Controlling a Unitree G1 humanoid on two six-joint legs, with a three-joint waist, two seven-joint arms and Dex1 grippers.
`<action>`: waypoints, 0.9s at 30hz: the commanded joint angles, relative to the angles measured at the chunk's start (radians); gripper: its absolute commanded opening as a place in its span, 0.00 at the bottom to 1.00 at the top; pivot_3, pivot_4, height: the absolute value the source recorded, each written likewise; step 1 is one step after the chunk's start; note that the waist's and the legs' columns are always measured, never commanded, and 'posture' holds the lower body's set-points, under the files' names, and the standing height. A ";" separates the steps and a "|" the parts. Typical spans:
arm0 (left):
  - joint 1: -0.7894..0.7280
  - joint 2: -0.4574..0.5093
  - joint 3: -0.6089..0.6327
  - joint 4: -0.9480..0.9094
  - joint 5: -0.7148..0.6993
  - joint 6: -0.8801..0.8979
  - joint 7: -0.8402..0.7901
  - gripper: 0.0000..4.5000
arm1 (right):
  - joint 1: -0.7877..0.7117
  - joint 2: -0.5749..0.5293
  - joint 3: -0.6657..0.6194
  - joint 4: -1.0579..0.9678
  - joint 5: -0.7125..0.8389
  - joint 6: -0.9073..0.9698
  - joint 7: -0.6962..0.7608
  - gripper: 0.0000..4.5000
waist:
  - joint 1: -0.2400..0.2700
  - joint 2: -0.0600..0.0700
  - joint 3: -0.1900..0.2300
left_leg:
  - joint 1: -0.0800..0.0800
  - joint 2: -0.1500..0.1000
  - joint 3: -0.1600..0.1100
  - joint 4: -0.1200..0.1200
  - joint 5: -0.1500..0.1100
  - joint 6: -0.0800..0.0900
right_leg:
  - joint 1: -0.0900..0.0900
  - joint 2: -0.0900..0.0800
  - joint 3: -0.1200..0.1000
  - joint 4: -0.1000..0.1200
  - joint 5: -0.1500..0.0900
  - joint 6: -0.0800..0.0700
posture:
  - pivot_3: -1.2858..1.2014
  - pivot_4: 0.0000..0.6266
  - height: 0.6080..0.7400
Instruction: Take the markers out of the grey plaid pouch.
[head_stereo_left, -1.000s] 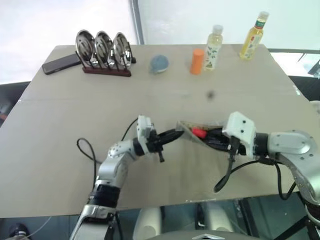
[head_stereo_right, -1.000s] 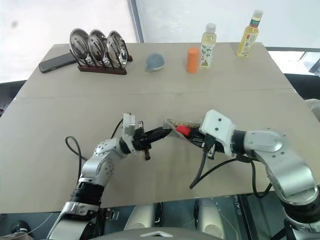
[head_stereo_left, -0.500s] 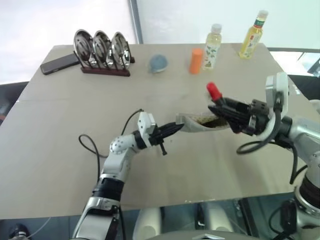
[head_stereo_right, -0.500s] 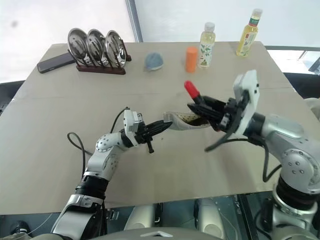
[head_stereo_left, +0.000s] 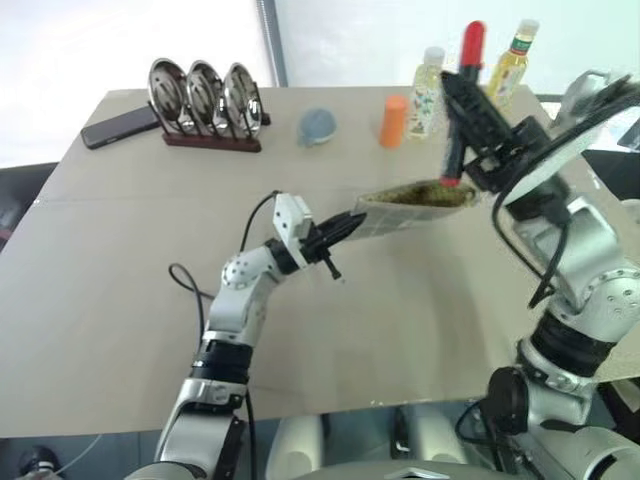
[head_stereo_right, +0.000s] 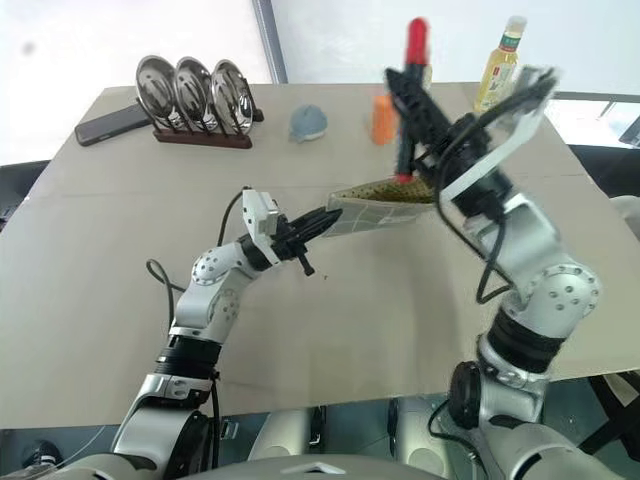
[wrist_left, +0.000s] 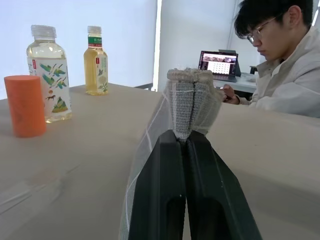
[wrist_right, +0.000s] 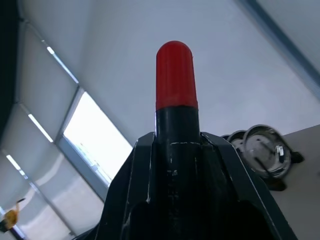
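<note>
The grey plaid pouch (head_stereo_left: 410, 205) hangs above the table, its mouth open upward and its speckled lining showing. My left gripper (head_stereo_left: 352, 221) is shut on the pouch's near end; in the left wrist view its fingers (wrist_left: 170, 165) pinch the plaid fabric (wrist_left: 189, 102). My right gripper (head_stereo_left: 455, 85) is raised above the pouch's far end and is shut on a marker (head_stereo_left: 473, 42) with a red cap that points upward. The right wrist view has this red cap (wrist_right: 175, 75) rising from between the closed fingers. The marker's lower red end (head_stereo_left: 450, 182) sits at the pouch's mouth.
At the table's back stand a rack of three metal plates (head_stereo_left: 205, 100), a dark phone (head_stereo_left: 120, 127), a blue-grey ball (head_stereo_left: 318, 127), an orange cylinder (head_stereo_left: 394, 121) and two bottles (head_stereo_left: 428, 92) (head_stereo_left: 508, 75). A person (wrist_left: 285, 65) sits with a laptop (wrist_left: 217, 62) beyond the table.
My right gripper has risen with the red marker and rolled so that the cap points up. The left gripper rose a little, lifting the pouch's near end.
</note>
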 joint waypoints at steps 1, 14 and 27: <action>-0.034 0.016 0.040 -0.014 0.021 -0.035 0.043 0.00 | 0.047 -0.217 0.023 0.010 -0.166 0.030 0.026 0.22 | -0.002 0.000 0.000 | 0.000 0.000 0.001 0.000 0.000 0.000 | 0.000 0.000 0.000 -0.001 0.000 0.000 | 0.52 0.24 1.00; 0.011 0.024 0.076 -0.071 -0.142 0.021 -0.086 0.00 | 0.255 -0.533 0.323 0.425 -0.711 0.035 0.275 0.22 | -0.009 0.000 0.000 | 0.001 0.001 0.002 -0.001 0.000 0.000 | 0.000 0.001 0.003 -0.002 -0.001 -0.002 | 0.52 0.24 1.00; 0.137 0.071 0.097 -0.183 -0.326 0.251 -0.177 0.00 | 0.346 -0.543 0.223 0.257 -0.814 -0.073 0.501 0.63 | 0.000 0.002 0.001 | 0.000 0.001 0.002 -0.001 0.000 0.000 | 0.000 0.001 0.003 -0.002 -0.001 -0.001 | 0.52 0.24 1.00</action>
